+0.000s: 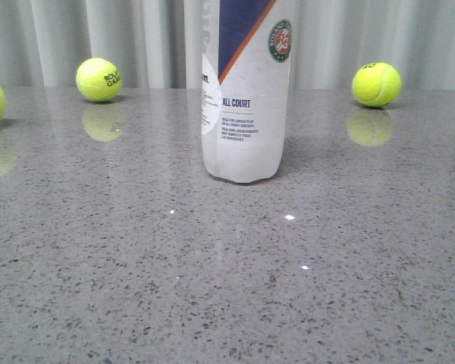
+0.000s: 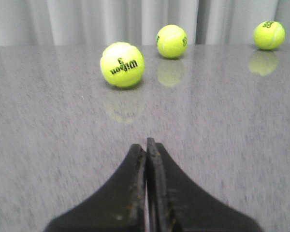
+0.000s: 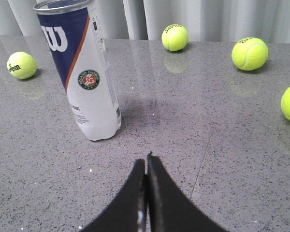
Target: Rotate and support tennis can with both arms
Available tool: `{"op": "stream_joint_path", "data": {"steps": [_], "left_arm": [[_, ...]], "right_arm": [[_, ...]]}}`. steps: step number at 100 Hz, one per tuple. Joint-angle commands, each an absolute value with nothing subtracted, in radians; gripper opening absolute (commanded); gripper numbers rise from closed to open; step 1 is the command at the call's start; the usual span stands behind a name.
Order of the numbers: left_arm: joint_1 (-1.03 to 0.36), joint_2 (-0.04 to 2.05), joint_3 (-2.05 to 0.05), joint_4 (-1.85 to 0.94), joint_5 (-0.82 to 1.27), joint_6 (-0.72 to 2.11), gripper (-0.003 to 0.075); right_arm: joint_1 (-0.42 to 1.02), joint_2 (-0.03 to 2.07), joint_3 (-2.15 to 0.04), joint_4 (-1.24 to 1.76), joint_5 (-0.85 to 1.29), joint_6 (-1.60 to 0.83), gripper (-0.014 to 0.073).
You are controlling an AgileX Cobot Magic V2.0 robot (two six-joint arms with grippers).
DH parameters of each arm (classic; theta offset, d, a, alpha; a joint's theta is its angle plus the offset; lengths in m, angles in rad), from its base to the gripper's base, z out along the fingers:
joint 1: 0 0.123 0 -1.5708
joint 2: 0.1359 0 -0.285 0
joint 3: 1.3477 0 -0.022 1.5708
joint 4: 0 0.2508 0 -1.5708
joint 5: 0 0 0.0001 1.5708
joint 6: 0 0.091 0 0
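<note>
My left end effector [image 2: 147,145] has its two black fingers pressed tight together, and it holds nothing. It sits low over the grey speckled worktop [image 2: 53,121]. Past its tips I see a tennis ball [image 2: 122,64] with black letters on it, and two more balls farther back by the curtain. My right end effector [image 3: 146,162] is closed up tight too, with nothing in it. The tennis can [image 3: 80,67] stands upright on the worktop a little way in front of those tips, off to one side, not touching them. Its top is open, and I see the white W, the orange stripe and the round badge. More balls lie well apart around it.
</note>
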State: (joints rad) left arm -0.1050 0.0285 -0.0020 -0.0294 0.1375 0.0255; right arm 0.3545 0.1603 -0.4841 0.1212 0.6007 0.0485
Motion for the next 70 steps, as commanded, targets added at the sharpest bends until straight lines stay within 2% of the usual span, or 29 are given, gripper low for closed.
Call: {"op": "stream_joint_path", "data": {"steps": [1,5,70], "left_arm": [[-0.081,-0.027,0.047,-0.043,0.026,0.028,-0.0021],[-0.076,-0.048,0.044,-0.043,0.075,0.028,-0.0021],[-0.064,-0.043,0.044,-0.043,0.065,0.028,-0.0021]], "right_arm": [[0.350,0.172,-0.508,0.122,0.515,0.047,-0.0055],[0.350,0.172,-0.508,0.122,0.516,0.047,-0.0055],[0.350,0.172,-0.508,0.122,0.515,0.047,-0.0055]]}}
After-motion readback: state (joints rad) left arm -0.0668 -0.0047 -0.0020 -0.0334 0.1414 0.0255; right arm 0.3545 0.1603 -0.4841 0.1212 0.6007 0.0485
